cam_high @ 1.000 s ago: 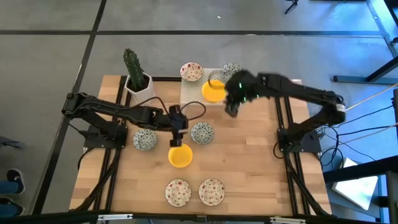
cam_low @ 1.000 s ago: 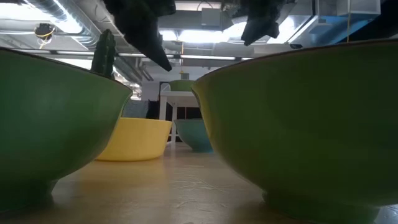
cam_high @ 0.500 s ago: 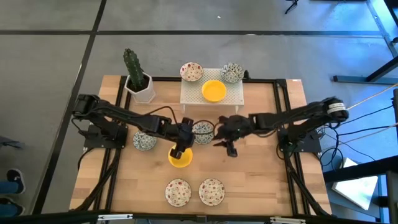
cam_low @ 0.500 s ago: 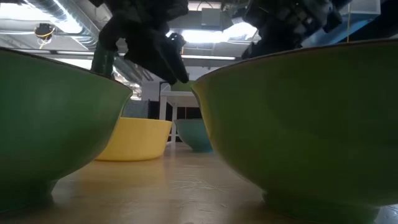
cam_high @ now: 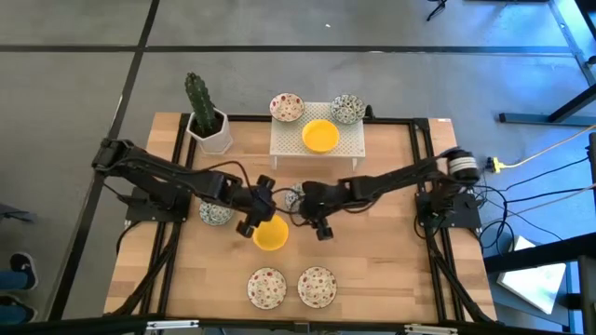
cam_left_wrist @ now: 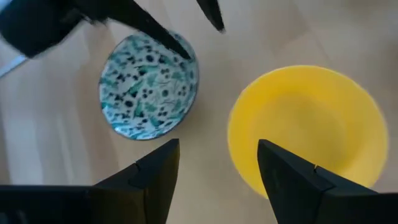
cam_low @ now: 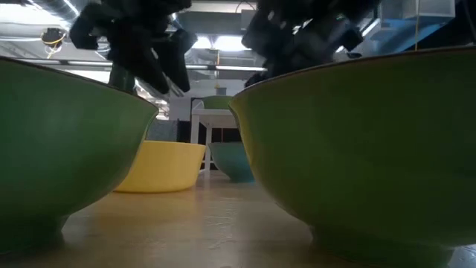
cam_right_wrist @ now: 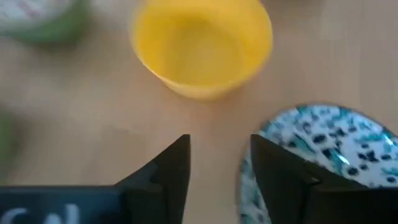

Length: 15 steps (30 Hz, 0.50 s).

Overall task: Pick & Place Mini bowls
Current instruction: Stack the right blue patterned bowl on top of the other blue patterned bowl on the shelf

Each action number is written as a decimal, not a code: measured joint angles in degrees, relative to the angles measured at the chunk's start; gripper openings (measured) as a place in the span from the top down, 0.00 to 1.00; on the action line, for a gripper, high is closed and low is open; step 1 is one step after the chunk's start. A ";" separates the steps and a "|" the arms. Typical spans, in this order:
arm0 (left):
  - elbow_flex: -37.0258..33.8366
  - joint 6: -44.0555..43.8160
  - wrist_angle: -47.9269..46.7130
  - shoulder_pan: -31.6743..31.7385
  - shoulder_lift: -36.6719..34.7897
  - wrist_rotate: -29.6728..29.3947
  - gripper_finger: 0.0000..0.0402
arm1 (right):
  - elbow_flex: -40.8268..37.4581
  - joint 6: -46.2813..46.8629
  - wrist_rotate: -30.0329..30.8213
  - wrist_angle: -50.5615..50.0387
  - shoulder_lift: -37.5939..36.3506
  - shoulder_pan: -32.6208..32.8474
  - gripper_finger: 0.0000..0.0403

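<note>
Wooden table (cam_high: pixel 391 270), mid-frame: left gripper (cam_high: pixel 250 223) hovers jaws apart beside the yellow bowl (cam_high: pixel 271 234); right gripper (cam_high: pixel 321 226), jaws apart, sits by the patterned bowl (cam_high: pixel 296 196).

The left dark two-finger gripper (cam_high: pixel 250 226) hung low over the table's middle, fingers (cam_left_wrist: pixel 155 174) parted, its arm stretched in from the left. The right dark two-finger gripper (cam_high: pixel 321 228) hovered nearby, fingers (cam_right_wrist: pixel 171 171) also apart, arm reaching across.
</note>
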 joint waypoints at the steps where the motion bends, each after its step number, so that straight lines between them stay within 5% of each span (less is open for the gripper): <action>1: -1.57 -0.09 1.33 0.65 -0.96 0.32 0.49 | 1.41 -0.52 1.37 -2.58 1.19 -0.02 0.54; 9: -12.55 -0.39 9.52 7.81 -9.63 2.64 0.55 | 8.69 0.28 9.38 -15.49 7.58 0.00 0.42; 15: -13.68 -2.98 10.82 10.89 -13.58 4.45 0.57 | 8.97 -0.12 9.92 -15.30 9.29 -0.15 0.58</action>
